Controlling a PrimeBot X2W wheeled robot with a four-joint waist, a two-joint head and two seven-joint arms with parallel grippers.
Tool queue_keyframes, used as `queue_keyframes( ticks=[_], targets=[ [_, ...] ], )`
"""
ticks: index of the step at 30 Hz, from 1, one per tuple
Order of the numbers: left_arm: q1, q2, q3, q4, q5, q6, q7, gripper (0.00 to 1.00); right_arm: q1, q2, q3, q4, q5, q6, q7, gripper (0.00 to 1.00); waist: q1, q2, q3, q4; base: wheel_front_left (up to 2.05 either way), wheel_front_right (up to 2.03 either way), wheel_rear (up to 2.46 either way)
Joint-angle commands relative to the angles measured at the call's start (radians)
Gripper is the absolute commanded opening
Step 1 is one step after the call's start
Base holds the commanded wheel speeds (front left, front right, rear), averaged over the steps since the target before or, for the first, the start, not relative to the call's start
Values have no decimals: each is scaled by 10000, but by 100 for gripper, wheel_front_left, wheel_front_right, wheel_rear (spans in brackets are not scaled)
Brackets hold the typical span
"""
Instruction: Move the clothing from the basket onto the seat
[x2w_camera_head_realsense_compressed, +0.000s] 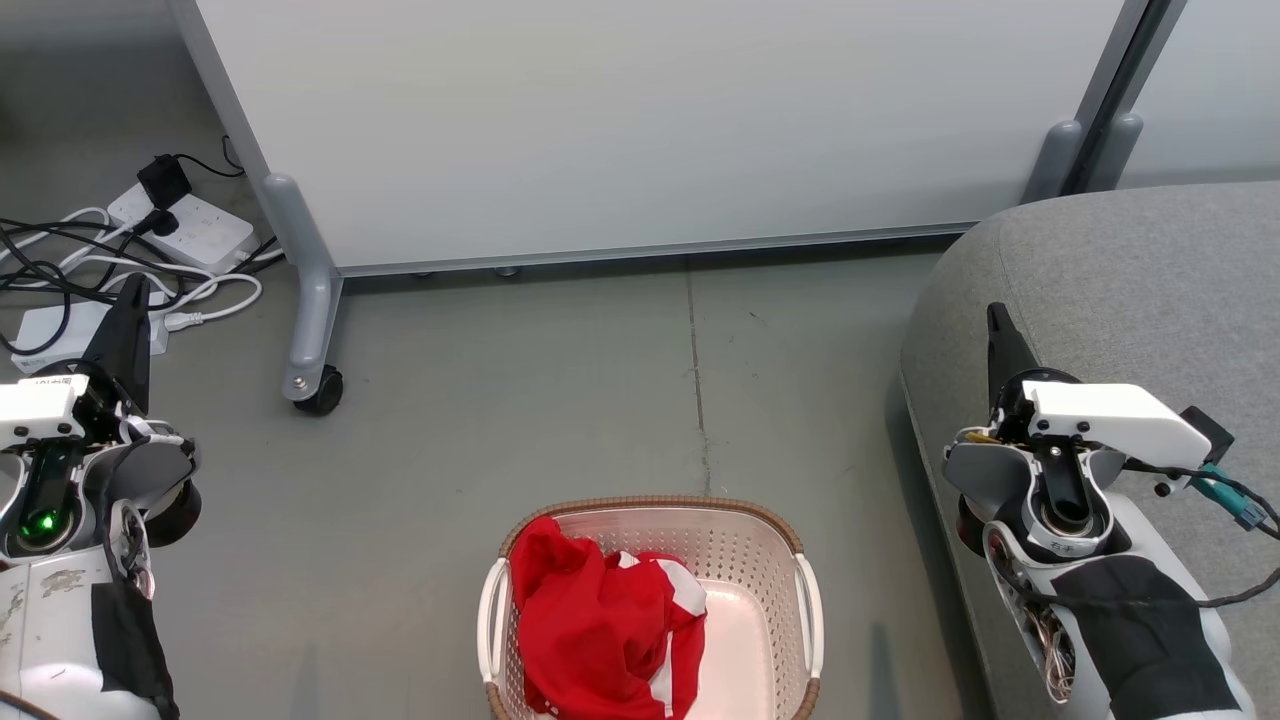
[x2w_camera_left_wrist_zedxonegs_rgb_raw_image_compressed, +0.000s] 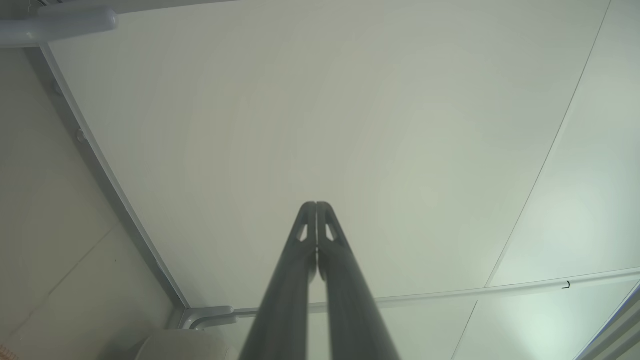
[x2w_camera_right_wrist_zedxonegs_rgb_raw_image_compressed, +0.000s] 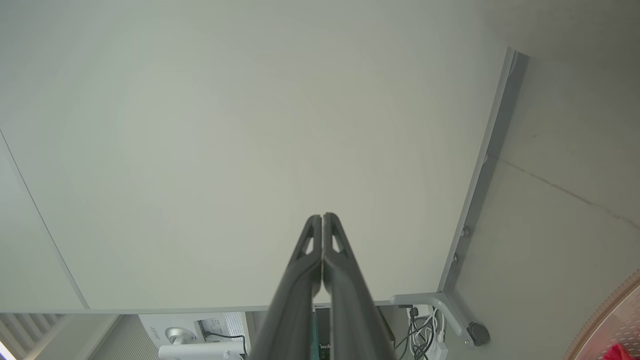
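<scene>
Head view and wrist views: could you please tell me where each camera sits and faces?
Head view: on the head, facing down at floor, basket of clothing and seat; left gripper and right gripper show.
Left wrist view: on the left wrist, facing the partition panel along shut fingers.
Right wrist view: on the right wrist, facing that panel along shut fingers.
Shared: right wrist and head views both catch the basket rim.

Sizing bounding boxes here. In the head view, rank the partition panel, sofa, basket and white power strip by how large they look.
1. partition panel
2. sofa, though cut off by the frame
3. basket, also cut off at the bottom
4. power strip
</scene>
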Motion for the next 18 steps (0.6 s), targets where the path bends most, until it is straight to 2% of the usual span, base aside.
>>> queue_keyframes(
  ticks=[1, 3, 4, 18],
  targets=[
    [-173, 48, 27, -22, 41, -49, 2, 0, -29, -52, -7, 46, 31, 61, -21, 0, 0, -1, 0, 0, 0, 0, 0],
    [-173, 48, 27, -22, 41, -49, 2, 0, -29, -52, -7, 46, 31, 61, -21, 0, 0, -1, 0, 0, 0, 0, 0],
    [1, -3, -1, -4, 1, 0, -4, 100, 2, -3, -1, -3, -2, 0, 0, 100, 0, -1, 0, 0, 0, 0, 0],
    [646, -247, -672, -816, 128, 0, -893, 100, 663, -272, -122, -648, -477, -4, -39, 100, 0, -1, -36, 3, 0, 0, 0]
  ],
)
